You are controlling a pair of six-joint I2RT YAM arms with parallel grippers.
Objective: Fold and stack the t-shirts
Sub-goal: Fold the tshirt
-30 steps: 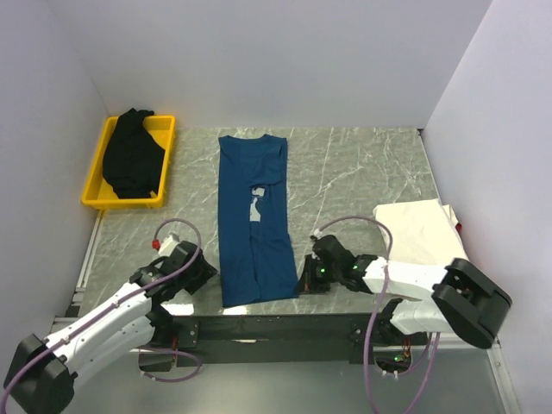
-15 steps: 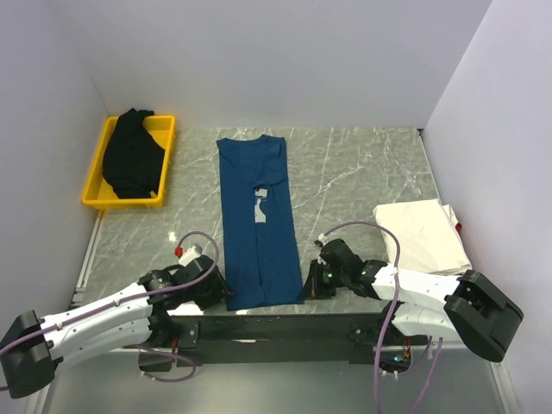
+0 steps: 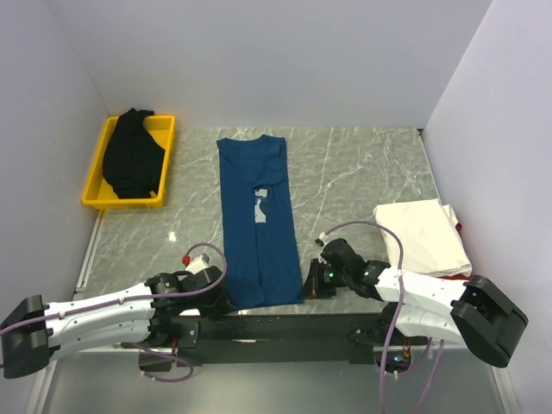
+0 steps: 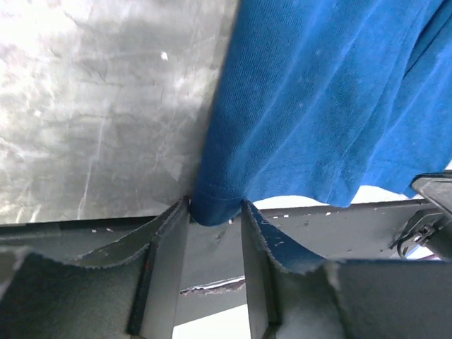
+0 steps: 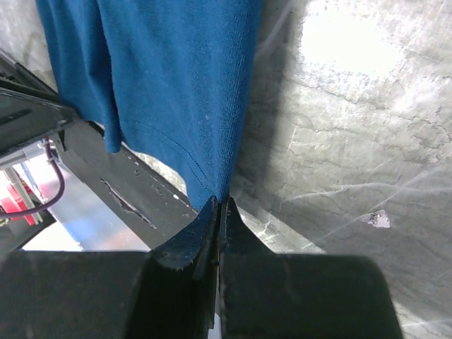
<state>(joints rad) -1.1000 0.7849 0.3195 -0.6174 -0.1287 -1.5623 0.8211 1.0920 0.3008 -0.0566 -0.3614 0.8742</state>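
Bright even light, white glare on table [image 5: 339,42], sharp overhead view

Matt blue cloth t-shirt [image 3: 250,172], glossy marbled tabletop [image 3: 354,172]

**Operator:** Which parts can't I trust?

**Spotter:** On your left wrist view, a hem corner of the dark blue t-shirt [image 4: 318,106] sits between the fingers of the left gripper [image 4: 215,212]. You can't tell whether the pads press it. The top edge cuts the rest of the shirt off.

**Operator:** And the right side?

**Spotter:** The right gripper [image 5: 219,205] is closed onto the other corner, and how much cloth is inside is hidden from you. From above, the print [image 3: 258,205] is a pale sliver, too small to read. The black t-shirt [image 3: 132,155] in the yellow tray [image 3: 158,191] is a heap, its shape unreadable. Whatever lies under the white t-shirt [image 3: 423,233] shows you only thin slivers at its edge
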